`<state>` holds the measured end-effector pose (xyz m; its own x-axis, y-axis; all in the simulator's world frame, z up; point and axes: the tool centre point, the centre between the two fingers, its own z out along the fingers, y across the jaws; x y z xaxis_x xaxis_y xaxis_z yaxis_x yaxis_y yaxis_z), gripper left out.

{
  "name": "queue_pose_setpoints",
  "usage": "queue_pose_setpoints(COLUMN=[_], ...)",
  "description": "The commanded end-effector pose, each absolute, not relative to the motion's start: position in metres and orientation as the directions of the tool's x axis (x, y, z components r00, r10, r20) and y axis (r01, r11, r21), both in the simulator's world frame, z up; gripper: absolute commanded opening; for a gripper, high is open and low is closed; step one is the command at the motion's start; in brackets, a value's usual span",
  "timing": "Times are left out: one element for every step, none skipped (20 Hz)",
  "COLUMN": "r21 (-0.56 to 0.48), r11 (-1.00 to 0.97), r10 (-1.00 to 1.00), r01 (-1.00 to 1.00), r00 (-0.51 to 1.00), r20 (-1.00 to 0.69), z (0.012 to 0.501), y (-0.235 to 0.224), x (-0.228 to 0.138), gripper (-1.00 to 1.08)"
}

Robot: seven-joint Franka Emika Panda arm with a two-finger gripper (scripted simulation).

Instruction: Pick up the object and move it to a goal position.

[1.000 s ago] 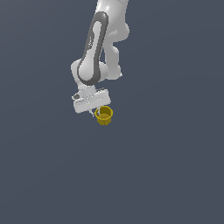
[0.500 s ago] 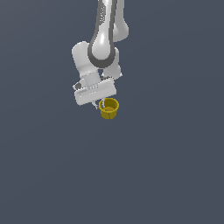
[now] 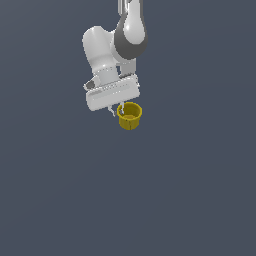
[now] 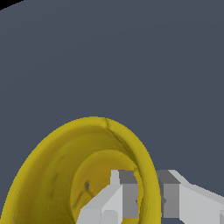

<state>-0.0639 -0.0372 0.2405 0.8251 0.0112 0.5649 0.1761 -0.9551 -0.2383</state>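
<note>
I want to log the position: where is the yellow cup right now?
In the exterior view the yellow cup is above centre, just under the white gripper, whose fingers pinch its rim, one inside and one outside in the wrist view.

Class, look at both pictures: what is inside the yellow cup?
One gripper finger reaches inside the yellow cup, the other finger outside, pinching the wall. The inner wall and part of the floor show bare; the finger covers the rest.

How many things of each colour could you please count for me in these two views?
Yellow: 1, the small round yellow cup with a thick rim
White: 1, the white robot arm's claw, pinching the cup's wall
Total: 2
</note>
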Motion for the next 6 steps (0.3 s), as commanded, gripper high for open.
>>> queue_pose_setpoints(r21=[-0.238, -0.238, -0.238, -0.238, -0.238, -0.238], r11=[-0.955, -0.955, -0.955, -0.955, -0.956, -0.956], r10=[0.009, 0.009, 0.009, 0.009, 0.008, 0.008], r01=[0.175, 0.175, 0.174, 0.174, 0.173, 0.173], r00=[0.824, 0.824, 0.824, 0.824, 0.823, 0.823], r20=[0.567, 0.567, 0.567, 0.567, 0.567, 0.567], z=[0.2513, 0.2538, 0.2558, 0.2572, 0.2581, 0.2583], y=[-0.0349, -0.0341, -0.0338, -0.0334, -0.0334, -0.0334], x=[-0.0613, -0.0605, -0.06, -0.0595, -0.0593, -0.0592], gripper=[-1.0, -1.0, -1.0, -1.0, -1.0, -1.0])
